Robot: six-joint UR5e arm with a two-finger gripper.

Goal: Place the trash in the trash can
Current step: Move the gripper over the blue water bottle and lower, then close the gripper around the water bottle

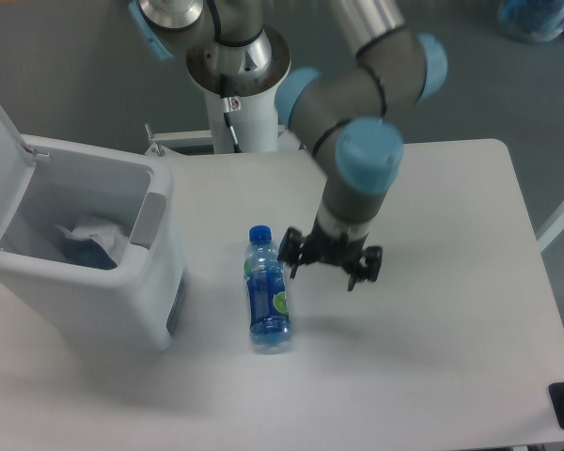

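Grey arm [352, 89], light-blue joint caps, black jaws

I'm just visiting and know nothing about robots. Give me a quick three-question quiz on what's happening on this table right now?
1. True or false: the bottle is standing upright.
2. Where is the wrapper? A) on the table B) inside the trash can C) in the gripper
3. Fill in: the gripper's fingers are ____ and hold nothing.

Key:
1. False; it lies on its side on the table, blue cap pointing away from the camera.
2. B; the can's lid is flipped up.
3. Open; the gripper sits just right of the bottle in the picture.
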